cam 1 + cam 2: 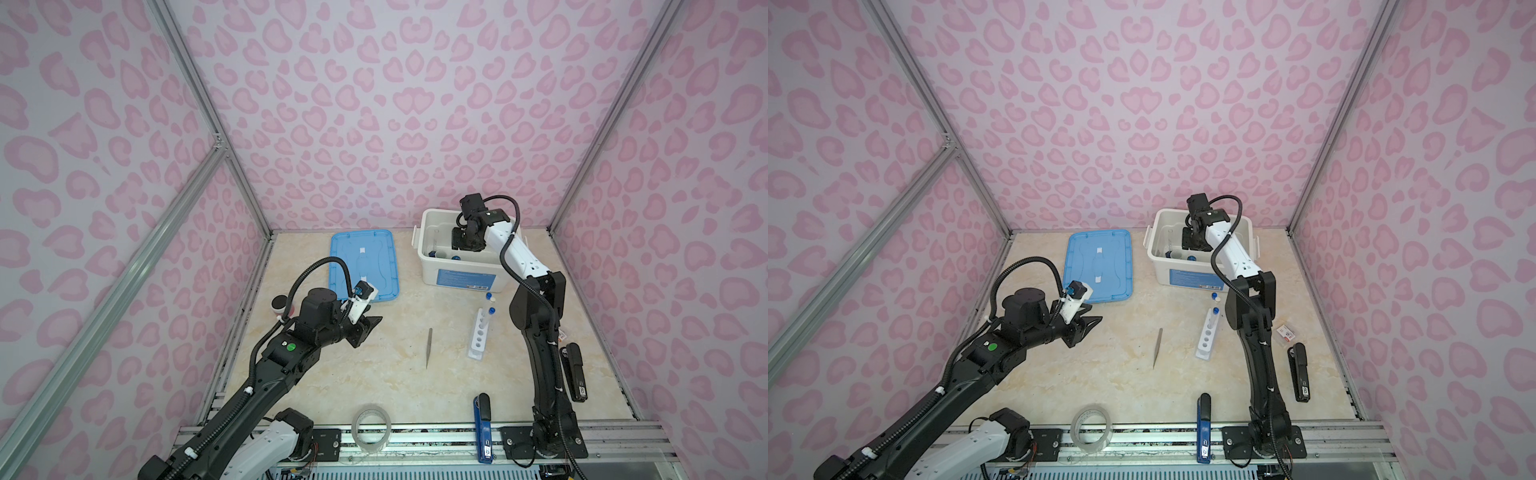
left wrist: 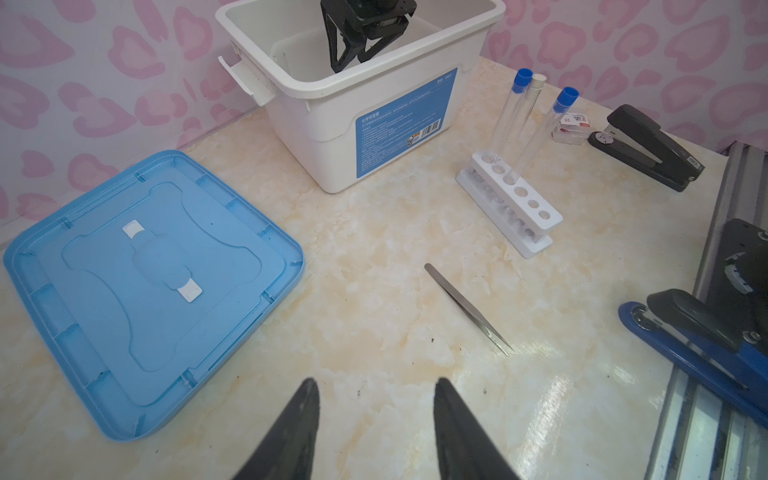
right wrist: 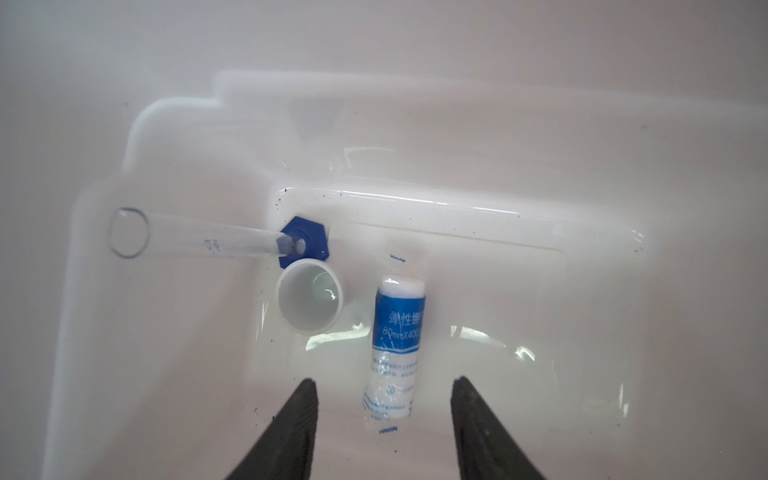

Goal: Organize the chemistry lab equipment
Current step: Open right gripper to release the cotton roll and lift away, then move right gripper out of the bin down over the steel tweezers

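Observation:
My right gripper [image 3: 384, 382] hangs open inside the white bin [image 1: 457, 266]. On the bin floor the blue-labelled white bandage roll lies below the spread fingers, touching neither. Beside it stand the small white cup [image 3: 309, 301] and the blue-based clear cylinder [image 3: 208, 243]. On the table in front of the bin, the white rack [image 1: 478, 336] holds three capped test tubes [image 2: 536, 137]. The metal tweezers [image 1: 429, 347] lie flat left of the rack. My left gripper [image 2: 376, 382] is open and empty, above bare table left of the tweezers.
A blue lid [image 1: 361, 266] lies left of the bin. A clear tape roll [image 1: 371, 428] and a blue stapler [image 1: 483, 428] sit at the front edge. A black stapler [image 1: 575, 372] and a small box [image 1: 1287, 332] are by my right arm.

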